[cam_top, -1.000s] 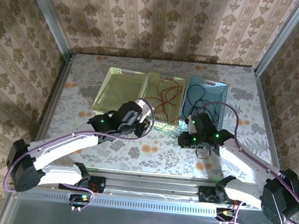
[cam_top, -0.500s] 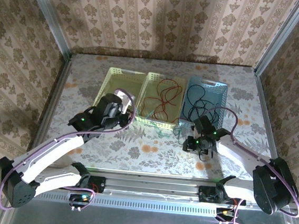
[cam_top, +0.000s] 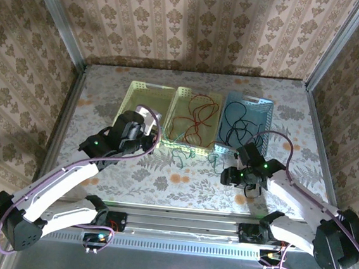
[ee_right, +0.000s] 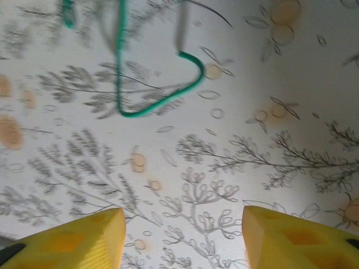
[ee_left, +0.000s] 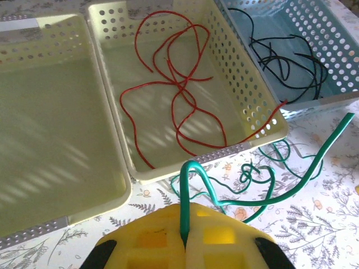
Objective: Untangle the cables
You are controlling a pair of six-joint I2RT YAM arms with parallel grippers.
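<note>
A green cable [ee_left: 263, 196] lies in loops on the flowered table in front of the baskets, and one end rises into my left gripper [ee_left: 185, 238], which is shut on it. From above, that gripper [cam_top: 149, 130] hovers by the near edge of the pale yellow baskets, with the green cable [cam_top: 180, 155] trailing to its right. A red cable [ee_left: 179, 101] rests in the middle basket [cam_top: 218, 100]. A black cable [ee_left: 286, 61] lies in the blue basket [cam_top: 268, 108]. My right gripper [ee_right: 184, 230] stands open over bare table with nothing between its fingers, a green loop [ee_right: 129, 109] beyond it.
The left pale yellow basket [ee_left: 56, 33] holds nothing. All three baskets sit side by side at the table's middle back. Metal posts and patterned walls close in the table on three sides. My right gripper [cam_top: 222, 175] sits just in front of the blue basket.
My right gripper has opened, let go of the green cable and drawn back toward the near right. My left gripper has moved left, still holding the green cable.
</note>
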